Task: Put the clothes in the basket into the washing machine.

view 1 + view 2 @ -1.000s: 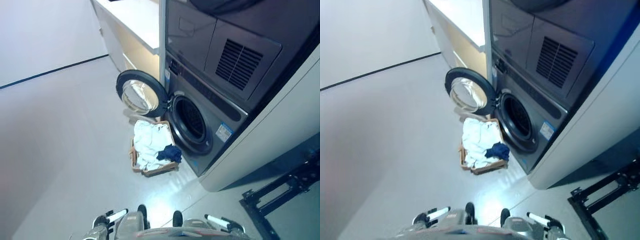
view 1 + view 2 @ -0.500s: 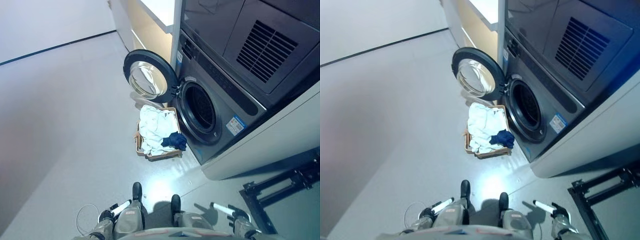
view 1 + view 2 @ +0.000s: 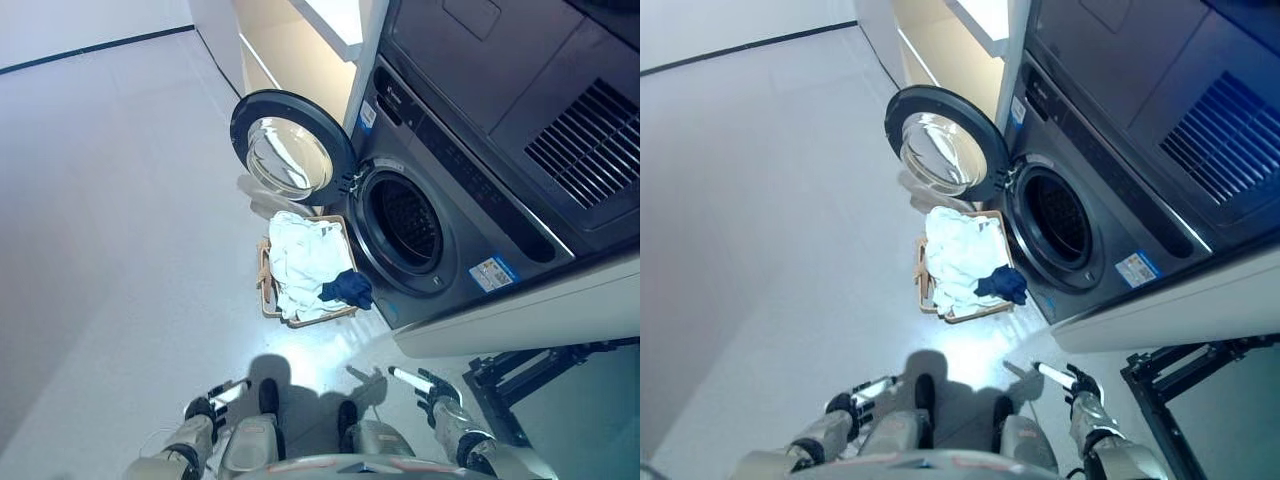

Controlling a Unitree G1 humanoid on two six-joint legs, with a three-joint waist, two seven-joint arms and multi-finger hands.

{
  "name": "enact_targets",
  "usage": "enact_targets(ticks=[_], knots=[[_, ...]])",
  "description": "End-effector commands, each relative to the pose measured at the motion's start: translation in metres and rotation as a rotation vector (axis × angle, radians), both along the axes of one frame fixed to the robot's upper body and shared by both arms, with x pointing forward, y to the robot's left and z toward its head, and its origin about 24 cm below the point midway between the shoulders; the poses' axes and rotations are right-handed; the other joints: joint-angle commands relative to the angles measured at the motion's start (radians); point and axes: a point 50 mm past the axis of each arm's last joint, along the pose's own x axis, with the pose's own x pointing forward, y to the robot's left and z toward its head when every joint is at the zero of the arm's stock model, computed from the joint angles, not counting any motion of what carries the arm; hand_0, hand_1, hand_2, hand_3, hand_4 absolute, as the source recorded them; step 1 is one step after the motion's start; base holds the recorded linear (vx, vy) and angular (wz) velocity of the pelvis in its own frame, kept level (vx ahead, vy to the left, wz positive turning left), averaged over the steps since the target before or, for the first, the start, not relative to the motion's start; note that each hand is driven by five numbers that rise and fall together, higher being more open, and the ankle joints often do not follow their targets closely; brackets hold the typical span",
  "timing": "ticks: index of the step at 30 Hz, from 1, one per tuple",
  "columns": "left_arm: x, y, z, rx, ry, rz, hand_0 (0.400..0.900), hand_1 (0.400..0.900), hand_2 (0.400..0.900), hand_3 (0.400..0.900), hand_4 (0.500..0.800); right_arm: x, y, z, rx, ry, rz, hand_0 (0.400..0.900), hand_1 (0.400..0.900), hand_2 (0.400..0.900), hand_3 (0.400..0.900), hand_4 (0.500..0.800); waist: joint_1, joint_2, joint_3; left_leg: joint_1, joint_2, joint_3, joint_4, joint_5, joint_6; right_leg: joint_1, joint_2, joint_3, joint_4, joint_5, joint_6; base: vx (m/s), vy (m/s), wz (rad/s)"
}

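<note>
Presently, status by item:
Left robot hand (image 3: 210,398): low at the lower left of the view, above the floor; fingers extended and relaxed, holding nothing.
Right robot hand (image 3: 428,388): low at the lower right, fingers extended, holding nothing; well apart from the basket.
Floor (image 3: 110,230): pale and glossy, with a bright reflection just in front of the basket.
Basket (image 3: 266,296): shallow, brown, on the floor just beside the washing machine front, below the open door.
Basket contents: white clothes (image 3: 300,262) heaped across most of it; one dark blue garment (image 3: 347,288) on top at the corner nearest the drum opening.
Washing machine (image 3: 455,215): dark grey front-loader; drum opening (image 3: 406,226) uncovered, interior dark, contents cannot be told.
Door (image 3: 288,155): round, glass-centred, swung fully outward to the left, standing above the far end of the basket.
Upper appliance (image 3: 540,90): stacked on the machine, with a louvred vent.
Worktop (image 3: 338,22): white, behind the door.
Black frame (image 3: 520,375): on the floor at the lower right, near the right robot hand.
</note>
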Motion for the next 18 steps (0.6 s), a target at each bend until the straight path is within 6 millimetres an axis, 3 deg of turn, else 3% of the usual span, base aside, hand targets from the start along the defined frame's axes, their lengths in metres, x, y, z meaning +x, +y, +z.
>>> enact_targets(ticks=[1, 5, 7, 9, 10, 14, 18], knots=[[0.000, 0.019, 0.006, 0.080, -0.012, 0.017, 0.900, 0.900, 0.900, 0.900, 0.800, 0.027, -0.002, 0.016, -0.018, -0.142, -0.013, 0.900, 0.900, 0.900, 0.900, 0.800, -0.008, 0.016, 0.074, -0.025, -0.063, -0.065, 0.040, -0.091, 0.011, 0.041, -0.033, 0.018, 0.148, 0.069, 0.024, 0.14, 0.113, 0.01], [0.013, 0.017, 0.010, 0.088, -0.045, 0.007, 0.900, 0.900, 0.900, 0.900, 0.800, 0.044, 0.002, 0.027, -0.014, -0.213, -0.004, 0.900, 0.900, 0.900, 0.900, 0.800, -0.017, 0.028, 0.105, 0.027, -0.047, -0.067, -0.010, -0.075, -0.012, -0.032, 0.057, 0.033, -0.047, -0.042, 0.020, 0.15, -0.002, 0.04], [0.014, 0.015, 0.010, 0.088, -0.043, -0.008, 0.900, 0.900, 0.900, 0.900, 0.800, 0.044, 0.002, 0.027, -0.013, -0.220, -0.007, 0.900, 0.900, 0.900, 0.900, 0.800, -0.022, 0.023, 0.103, 0.047, -0.049, -0.074, -0.027, -0.080, -0.025, -0.008, 0.086, 0.077, -0.285, -0.016, 0.041, 0.22, -0.099, 0.19], [0.013, 0.013, 0.009, 0.084, -0.042, -0.007, 0.900, 0.900, 0.900, 0.900, 0.800, 0.040, 0.001, 0.026, -0.014, -0.214, -0.012, 0.900, 0.900, 0.900, 0.900, 0.800, -0.024, 0.017, 0.097, 0.065, -0.052, -0.080, -0.046, -0.084, -0.036, -0.003, 0.079, 0.112, -0.438, 0.052, 0.064, 0.24, -0.139, 0.14], [0.012, 0.012, 0.008, 0.080, -0.040, -0.003, 0.900, 0.900, 0.900, 0.900, 0.800, 0.039, 0.001, 0.025, -0.020, -0.213, -0.007, 0.900, 0.900, 0.900, 0.900, 0.800, -0.022, 0.017, 0.094, 0.075, -0.051, -0.083, -0.051, -0.088, -0.043, -0.006, 0.071, 0.105, -0.476, 0.076, 0.073, 0.23, -0.193, 0.13], [0.005, 0.008, 0.004, 0.058, -0.026, 0.017, 0.900, 0.900, 0.900, 0.900, 0.800, 0.033, -0.002, 0.022, -0.034, -0.189, 0.026, 0.900, 0.900, 0.900, 0.900, 0.800, -0.026, 0.016, 0.082, 0.123, -0.044, -0.111, -0.043, -0.117, -0.063, -0.006, 0.066, 0.100, -0.445, 0.096, 0.072, 0.30, -0.283, 0.31], [-0.005, -0.007, -0.003, -0.008, -0.020, 0.054, 0.900, 0.900, 0.900, 0.900, 0.800, 0.029, -0.014, 0.023, -0.073, -0.173, 0.055, 0.900, 0.900, 0.900, 0.900, 0.800, -0.041, 0.050, 0.071, 0.128, -0.024, -0.127, 0.103, -0.169, -0.091, 0.014, 0.078, 0.066, -0.367, 0.035, 0.036, 0.32, -0.336, 0.32]])
